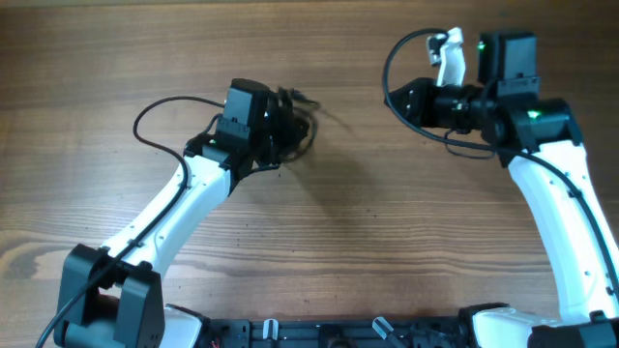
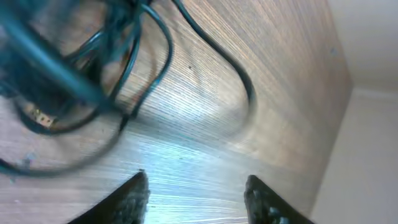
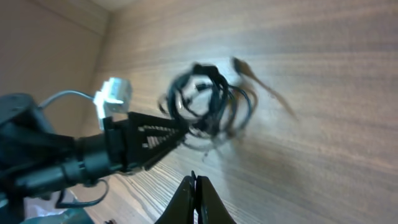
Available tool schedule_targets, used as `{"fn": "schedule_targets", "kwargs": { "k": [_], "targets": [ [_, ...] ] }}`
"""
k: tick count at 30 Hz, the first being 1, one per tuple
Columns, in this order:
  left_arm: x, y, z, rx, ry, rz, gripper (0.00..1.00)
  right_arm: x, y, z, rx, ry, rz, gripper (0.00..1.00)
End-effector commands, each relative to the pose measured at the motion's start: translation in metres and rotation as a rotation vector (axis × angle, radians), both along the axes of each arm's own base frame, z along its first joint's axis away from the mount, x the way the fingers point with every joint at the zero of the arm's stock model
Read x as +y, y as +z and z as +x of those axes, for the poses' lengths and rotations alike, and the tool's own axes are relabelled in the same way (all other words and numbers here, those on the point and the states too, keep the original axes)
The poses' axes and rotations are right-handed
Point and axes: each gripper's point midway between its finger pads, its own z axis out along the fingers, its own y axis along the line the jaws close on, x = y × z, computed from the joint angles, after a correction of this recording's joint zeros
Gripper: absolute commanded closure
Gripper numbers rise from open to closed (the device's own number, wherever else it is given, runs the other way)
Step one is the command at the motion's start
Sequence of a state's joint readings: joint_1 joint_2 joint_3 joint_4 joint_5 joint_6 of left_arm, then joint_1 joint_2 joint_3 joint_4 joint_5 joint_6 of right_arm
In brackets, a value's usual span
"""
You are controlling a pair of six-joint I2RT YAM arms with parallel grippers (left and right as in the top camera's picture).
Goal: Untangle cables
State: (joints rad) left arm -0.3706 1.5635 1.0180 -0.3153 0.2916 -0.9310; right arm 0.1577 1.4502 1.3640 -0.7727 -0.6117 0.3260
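Working on the cables [image 1: 293, 124] as one knotted bunch, up in the air above the tabletop [image 1: 338, 242], tangled on and around the left claw [image 1: 279, 133]. Showing in the left wrist view as blurred loops ahead and to the left of the claw, with one long strand curving off ahead to the right. Hovering there with the fingers [image 2: 134, 196] apart and nothing between them, so gripping no strand now. Holding the right claw [image 3: 194, 190] well away from the bunch, tips pressed together on nothing. Judging the step in hand to be a release after an earlier grasp, before grasping again, with no strand pulled free so far. Calling next for easing the left claw forward onto one outer loop and closing on it. Then bringing the right claw across, spreading its fingers to take a second strand, and drawing the two gently apart.
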Motion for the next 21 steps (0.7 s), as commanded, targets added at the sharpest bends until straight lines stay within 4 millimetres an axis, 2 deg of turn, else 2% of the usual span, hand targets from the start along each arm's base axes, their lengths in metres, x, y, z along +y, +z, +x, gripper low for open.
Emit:
{"fn": "schedule_targets", "kwargs": {
  "k": [1, 5, 8, 10, 12, 14, 16, 17, 19, 21],
  "targets": [
    [0.003, 0.000, -0.004, -0.055, -0.091, 0.082, 0.36, 0.004, -0.012, 0.003, 0.022, -0.020, -0.048, 0.96],
    [0.011, -0.008, -0.008, -0.094, -0.186, 0.193, 0.34, 0.010, -0.016, 0.001, 0.023, -0.008, -0.068, 0.96],
    [0.019, -0.006, 0.000, -0.150, -0.207, 0.249, 0.34, 0.008, -0.017, 0.003, 0.022, -0.017, -0.080, 0.96],
    [0.032, -0.004, 0.011, -0.183, -0.176, 0.296, 0.33, 0.007, -0.018, 0.004, 0.020, -0.024, -0.088, 0.95],
    [0.053, -0.003, 0.023, -0.222, -0.124, 0.401, 0.34, 0.005, -0.019, 0.005, 0.018, -0.035, -0.101, 0.94],
    [0.075, -0.006, 0.032, -0.226, -0.049, 0.503, 0.34, 0.002, -0.020, 0.007, 0.015, -0.048, -0.116, 0.91],
    [0.089, -0.015, 0.039, -0.216, -0.001, 0.573, 0.34, 0.001, -0.021, 0.007, 0.015, -0.051, -0.120, 0.87],
    [0.090, -0.021, 0.041, -0.211, 0.005, 0.585, 0.34, 0.001, -0.021, 0.007, 0.015, -0.051, -0.120, 0.85],
    [0.089, -0.039, 0.045, -0.180, 0.017, 0.582, 0.39, 0.000, -0.023, 0.008, 0.017, -0.058, -0.128, 0.74],
    [0.092, -0.052, 0.046, -0.128, 0.098, 0.555, 0.41, 0.000, -0.023, 0.008, 0.019, -0.057, -0.129, 0.66]
  ]
}}
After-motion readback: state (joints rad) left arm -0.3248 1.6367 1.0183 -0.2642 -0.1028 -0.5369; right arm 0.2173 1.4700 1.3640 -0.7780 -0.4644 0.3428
